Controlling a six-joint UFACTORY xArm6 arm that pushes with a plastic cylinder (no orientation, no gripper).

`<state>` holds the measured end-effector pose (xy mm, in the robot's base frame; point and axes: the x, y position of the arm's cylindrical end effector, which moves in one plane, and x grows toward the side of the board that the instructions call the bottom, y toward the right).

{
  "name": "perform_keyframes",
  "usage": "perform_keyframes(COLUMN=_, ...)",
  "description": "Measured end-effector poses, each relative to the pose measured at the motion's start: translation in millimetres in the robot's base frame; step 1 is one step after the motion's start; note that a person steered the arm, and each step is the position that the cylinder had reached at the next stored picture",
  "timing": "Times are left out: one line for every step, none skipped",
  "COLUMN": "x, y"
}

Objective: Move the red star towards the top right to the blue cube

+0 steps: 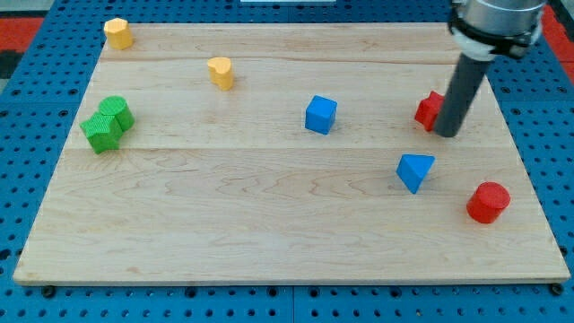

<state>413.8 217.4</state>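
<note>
A red star (428, 109) lies at the view's right, partly hidden behind my rod. My tip (447, 133) sits at the star's right side, touching it or nearly so. The blue cube (320, 115) stands near the board's middle, to the left of the star, with a clear gap between them.
A blue triangular block (414, 170) lies below the star. A red cylinder (488, 202) sits at the lower right. A yellow heart (221, 72) and a yellow block (117, 32) are at the upper left. Two green blocks (108, 124) touch at the left. The wooden board (269, 233) ends near the cylinder.
</note>
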Motion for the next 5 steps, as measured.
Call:
perform_keyframes(x=-52.9, y=18.2)
perform_keyframes(x=-74.2, y=-7.2)
perform_keyframes(x=-69.4, y=-49.8)
perform_keyframes(x=-48.5, y=-86.6)
perform_keyframes(x=-38.2, y=-84.2)
